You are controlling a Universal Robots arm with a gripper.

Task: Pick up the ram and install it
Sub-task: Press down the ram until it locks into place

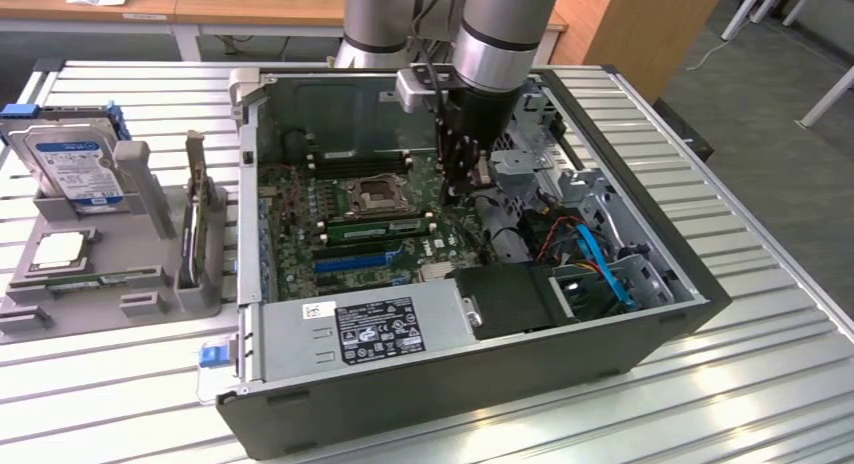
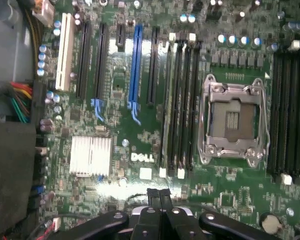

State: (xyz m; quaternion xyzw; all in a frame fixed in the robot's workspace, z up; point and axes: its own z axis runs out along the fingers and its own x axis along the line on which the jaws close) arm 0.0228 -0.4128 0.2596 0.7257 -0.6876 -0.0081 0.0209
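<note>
Closest to the wrist camera are your black jaws, pressed together tip to tip with nothing between them, above the green motherboard (image 2: 140, 145) near its white DELL lettering. The dark grey tower case (image 1: 467, 394) lies open on the slatted metal bench (image 1: 120, 404). It holds that board, a silver power supply box (image 1: 367, 329) with a white label, and a blue flat cable (image 1: 601, 269).

The ram (image 1: 380, 227), a long thin green circuit-board stick, stands on edge in a black memory slot. That slot is just beside the empty silver processor socket (image 1: 374, 192), on the side toward the blue expansion slot (image 1: 354, 256). Your jaws do not hold it.

At the exterior view's left, a grey moulded holder (image 1: 34, 319) carries a silver hard drive (image 1: 74, 164) standing up, a square silver-lidded processor chip (image 1: 60, 249) lying flat, and a thin card (image 1: 198, 224) on edge.

In the wrist view you can make out board detail: a finned silver heatsink (image 2: 91, 156), a white slot (image 2: 65, 50) and a round coin cell (image 2: 270, 223). The exterior view takes in the grey arm (image 1: 501, 44) reaching down into the case, where it covers part of the board behind it.

From the wrist, the ram sits edge-on among the dark slots and is hard to pick out. A green strip (image 1: 80, 281) lying in the holder is too small to identify.
</note>
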